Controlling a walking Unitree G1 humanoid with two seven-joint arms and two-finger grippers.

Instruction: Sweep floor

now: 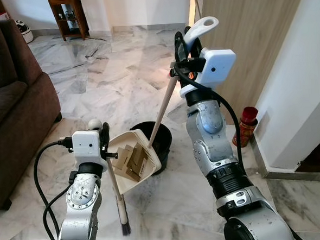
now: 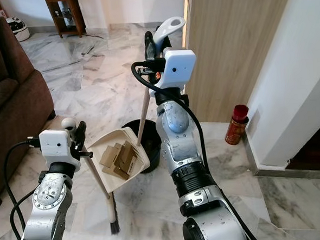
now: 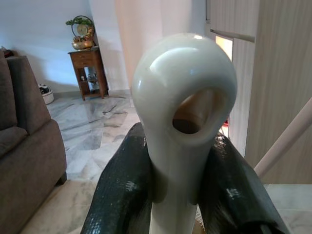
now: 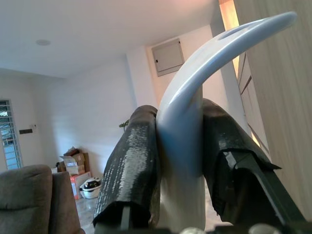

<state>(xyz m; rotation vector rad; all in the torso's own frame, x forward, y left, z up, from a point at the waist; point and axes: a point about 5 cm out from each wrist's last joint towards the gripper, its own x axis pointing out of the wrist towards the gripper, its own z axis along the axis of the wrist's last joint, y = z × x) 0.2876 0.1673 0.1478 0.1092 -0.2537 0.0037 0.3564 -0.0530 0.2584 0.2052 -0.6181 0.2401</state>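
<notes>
My left gripper [image 1: 100, 132] is shut on the top of a white hand broom [image 1: 116, 190], which stands almost upright with its dark bristles [image 1: 125, 227] on the marble floor. In the left wrist view the broom's looped end [image 3: 183, 97] sits between the black fingers [image 3: 122, 190]. My right gripper [image 1: 185, 44], raised high, is shut on the white hooked grip [image 4: 187, 122] of a long-handled dustpan [image 1: 142, 145]. The cream pan hangs tilted over a black bin [image 1: 163, 137] and holds several small cardboard boxes.
A brown sofa [image 1: 12, 107] fills the left side. A red canister [image 1: 246, 126] stands on the floor by a wooden panel [image 1: 247, 38] and a white wall [image 1: 305, 89] on the right. A wooden side table [image 1: 69, 14] stands far back across open marble floor.
</notes>
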